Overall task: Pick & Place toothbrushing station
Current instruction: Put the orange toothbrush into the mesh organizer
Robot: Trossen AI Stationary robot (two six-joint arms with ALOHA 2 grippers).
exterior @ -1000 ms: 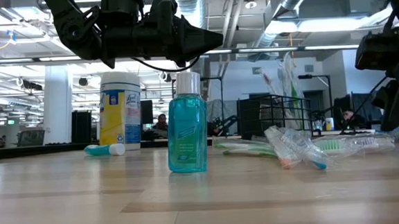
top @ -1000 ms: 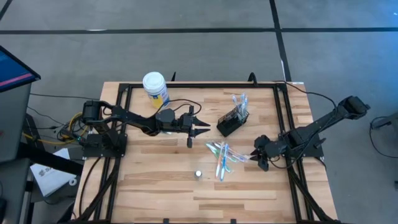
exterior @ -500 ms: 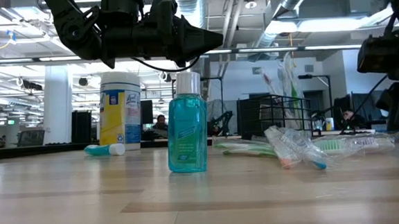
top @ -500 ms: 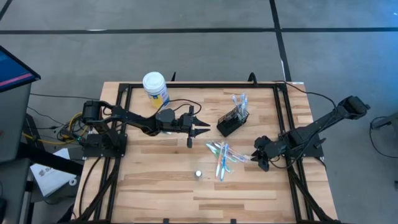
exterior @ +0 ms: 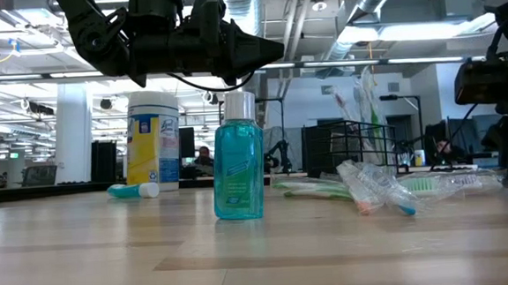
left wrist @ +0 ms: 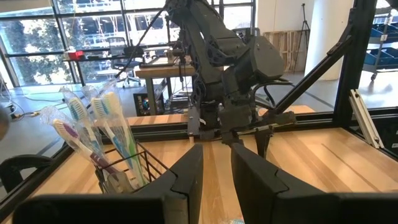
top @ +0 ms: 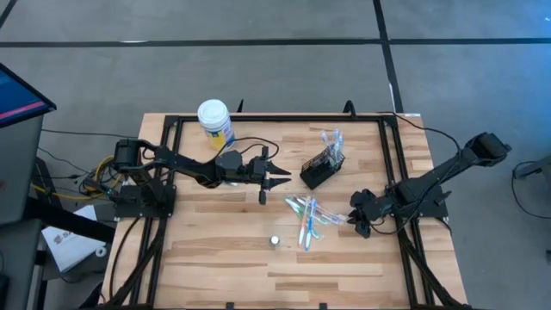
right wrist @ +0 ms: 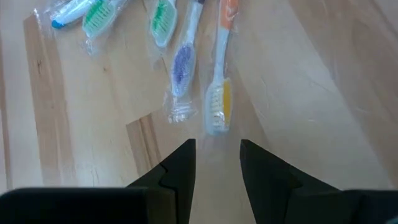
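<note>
Setting: an open-plan robotics lab or workshop. Around the wooden table (top: 258, 250), which carries a black metal frame (top: 168, 129), lies a grey concrete floor. Beyond the table: exposed ceiling ducts (exterior: 378, 11), large windows (left wrist: 74, 37), workbenches and another robot arm (left wrist: 217, 43).

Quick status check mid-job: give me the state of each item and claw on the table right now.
Wire-mesh holder: upright, several toothbrushes standing in it.
Loose toothbrushes: lying flat on the table, wrapped.
Teal bottle: upright, capped.
Small teal tube: lying on its side.
Jar: upright, lid on.
Left claw: raised beside the holder, open, empty.
Right claw: low by the loose toothbrushes, open, empty.
</note>
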